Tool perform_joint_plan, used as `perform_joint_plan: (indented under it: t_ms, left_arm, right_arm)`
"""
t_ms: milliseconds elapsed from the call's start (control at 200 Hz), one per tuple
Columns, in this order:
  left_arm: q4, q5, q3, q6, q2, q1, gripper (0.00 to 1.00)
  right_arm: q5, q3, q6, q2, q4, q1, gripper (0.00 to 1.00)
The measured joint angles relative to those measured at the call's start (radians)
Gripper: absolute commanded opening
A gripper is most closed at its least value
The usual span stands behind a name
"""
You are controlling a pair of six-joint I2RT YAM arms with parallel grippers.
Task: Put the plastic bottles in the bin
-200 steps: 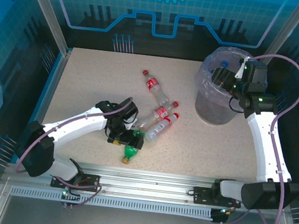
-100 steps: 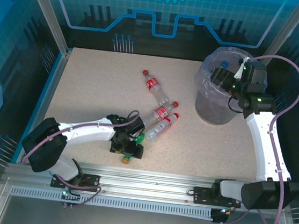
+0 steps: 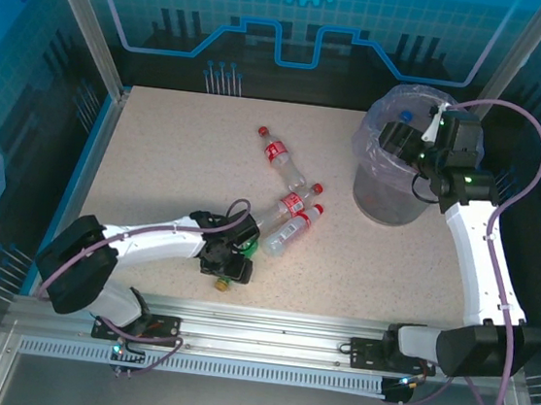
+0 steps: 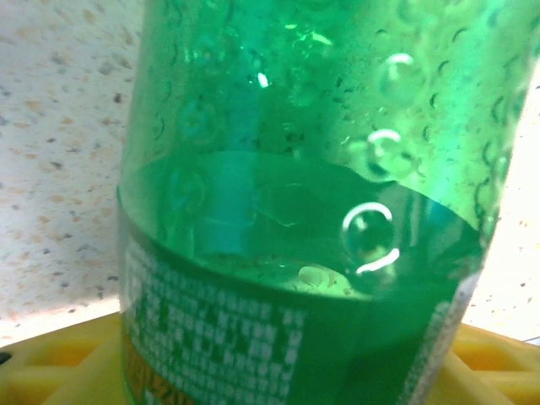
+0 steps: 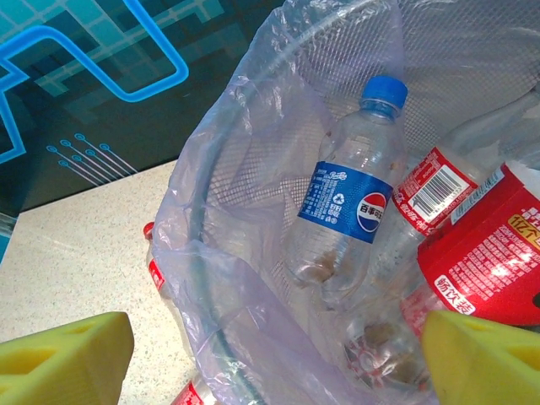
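Observation:
A green bottle [image 4: 321, 211] lies on the table near the front edge, its cap [image 3: 225, 285] pointing toward me. My left gripper [image 3: 229, 264] is down over it, and its yellow pads [image 4: 63, 363] are closing on the bottle's sides. Three clear red-capped plastic bottles lie further back: one [image 3: 281, 157] alone, two [image 3: 293, 205] [image 3: 293, 229] side by side. The grey bin [image 3: 389, 195] with its pale-purple bag [image 5: 253, 312] stands at the back right. It holds a blue-labelled bottle [image 5: 346, 202] and red-labelled ones [image 5: 439, 181]. My right gripper [image 3: 395, 137] hangs open over the bin mouth with nothing between its fingers.
A raised metal rail [image 3: 267, 315] runs along the table's front edge just in front of the green bottle's cap. Blue panels [image 3: 74, 122] wall the table at the left and back. Bare tabletop [image 3: 170, 142] stretches across the back left.
My left gripper dropped onto the green bottle and its jaws narrowed around it. The bottle shifted slightly left. The right arm stayed over the bin.

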Motion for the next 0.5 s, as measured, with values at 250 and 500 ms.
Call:
perform_joint_plan:
  t_ms: [250,500]
  left_arm:
    - [-0.040,-0.058,0.082,0.027,-0.132,0.057,0.65]
    - [0.079,0.053,0.200,0.125,-0.146,0.256,0.57]
  right_arm:
    - [-0.063,0.012,-0.004,0.011,0.006,0.026,0.88]
    - [-0.286,0.052,-0.048,0.012,0.024,0.073,0.88]
